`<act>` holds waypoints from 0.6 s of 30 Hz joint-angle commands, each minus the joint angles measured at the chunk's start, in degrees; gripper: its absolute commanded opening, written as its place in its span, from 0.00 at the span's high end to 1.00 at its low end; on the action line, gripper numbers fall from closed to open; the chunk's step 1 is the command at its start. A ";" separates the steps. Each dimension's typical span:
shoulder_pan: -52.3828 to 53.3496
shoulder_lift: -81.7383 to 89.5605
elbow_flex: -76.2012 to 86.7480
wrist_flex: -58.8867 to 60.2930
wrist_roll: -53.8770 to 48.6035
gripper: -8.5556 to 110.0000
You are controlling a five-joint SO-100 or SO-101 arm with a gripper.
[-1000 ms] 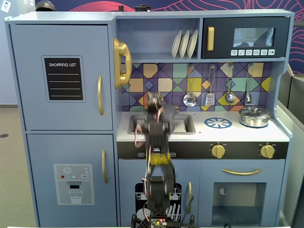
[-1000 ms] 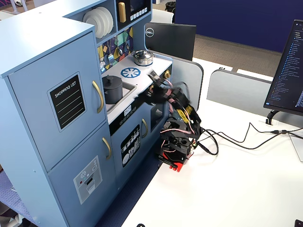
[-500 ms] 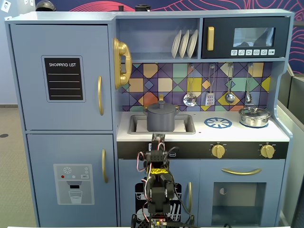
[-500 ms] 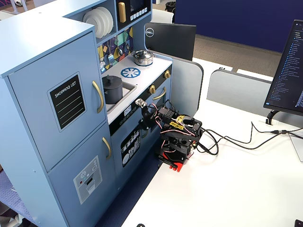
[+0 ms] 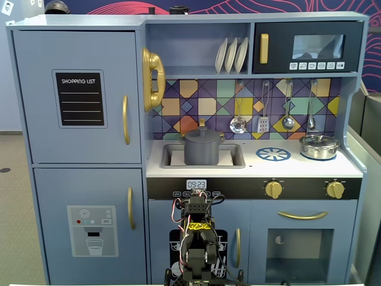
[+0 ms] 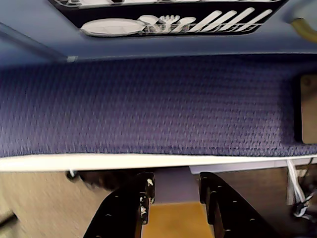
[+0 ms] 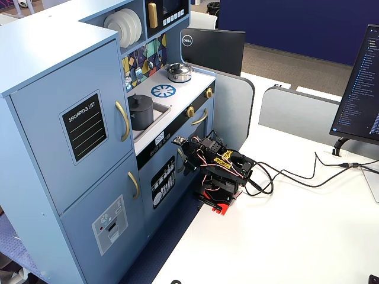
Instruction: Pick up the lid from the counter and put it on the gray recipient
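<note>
The dark gray pot (image 5: 202, 152) stands in the recessed sink of the white counter (image 5: 297, 168). The matte gray lid (image 5: 202, 134) with its small knob lies on top of that pot; it also shows in the other fixed view (image 7: 140, 98). My arm is folded low on the white table in front of the kitchen, far below the counter. My gripper (image 7: 188, 162) points down at the table edge. In the wrist view the gripper (image 6: 177, 184) has its jaws apart with nothing between them, over the table edge and blue carpet.
A shiny silver pot (image 5: 319, 146) with its own lid stands at the counter's right end, next to the blue burner ring (image 5: 273, 154). Utensils hang on the tiled back wall. A monitor (image 7: 361, 89) and cables (image 7: 296, 174) are on the table.
</note>
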 commanded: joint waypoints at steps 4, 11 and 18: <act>6.33 -0.35 0.35 9.58 3.60 0.88; 6.42 -0.35 0.35 9.58 3.60 0.88; 6.42 -0.35 0.35 9.58 3.60 0.87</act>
